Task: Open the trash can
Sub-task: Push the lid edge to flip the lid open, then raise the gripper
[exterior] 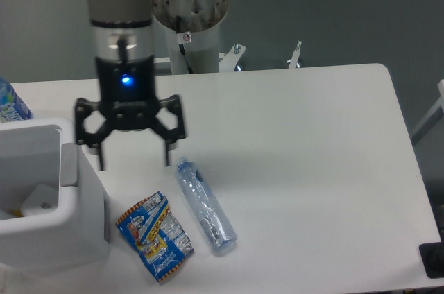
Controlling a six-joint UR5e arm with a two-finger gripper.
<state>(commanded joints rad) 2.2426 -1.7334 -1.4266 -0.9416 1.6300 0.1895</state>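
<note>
The trash can stands at the 9 o'clock edge of the worktop, and its top is open, so the inside is seen; the task looks done, and what is left is perhaps only to take the arm away. Inside the can there is a pale round object and something yellowish, too unclear to name. The tool hangs above the worktop just beside the can at its 2 o'clock, fingers spread and holding nothing. A bottle and a snack bag lie near, at 6 o'clock of the tool.
</note>
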